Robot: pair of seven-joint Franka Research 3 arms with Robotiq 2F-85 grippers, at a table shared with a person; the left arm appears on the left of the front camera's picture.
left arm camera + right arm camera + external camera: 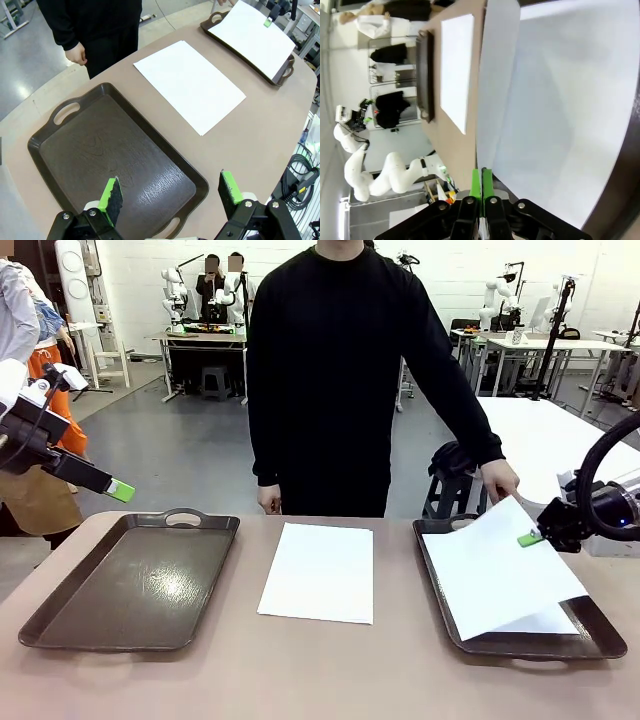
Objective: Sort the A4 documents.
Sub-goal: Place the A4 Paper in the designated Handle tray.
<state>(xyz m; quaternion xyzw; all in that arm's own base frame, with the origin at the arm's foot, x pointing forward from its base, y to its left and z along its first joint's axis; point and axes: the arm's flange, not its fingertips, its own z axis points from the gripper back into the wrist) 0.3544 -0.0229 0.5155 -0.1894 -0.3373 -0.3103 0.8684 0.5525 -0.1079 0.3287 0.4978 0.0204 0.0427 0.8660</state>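
Two glossy brown handled trays (130, 585) flank one flat white A4 sheet (320, 572); right tool (530, 538) pinches a second sheet (490, 575) above the right tray (520, 646); left tool (170, 192) released

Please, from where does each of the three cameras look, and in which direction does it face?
Front view: sits between the arms on the robot's side, faces across the table at the person; the left pincer and right pincer show at the sides.
Left wrist view: sits above the left tray, looks down on it; its open fingers rise from the bottom edge.
Right wrist view: rolled sideways, looks along the lifted sheet pinched in its shut pincer.
Shared: all three show the flat sheet at mid-table.
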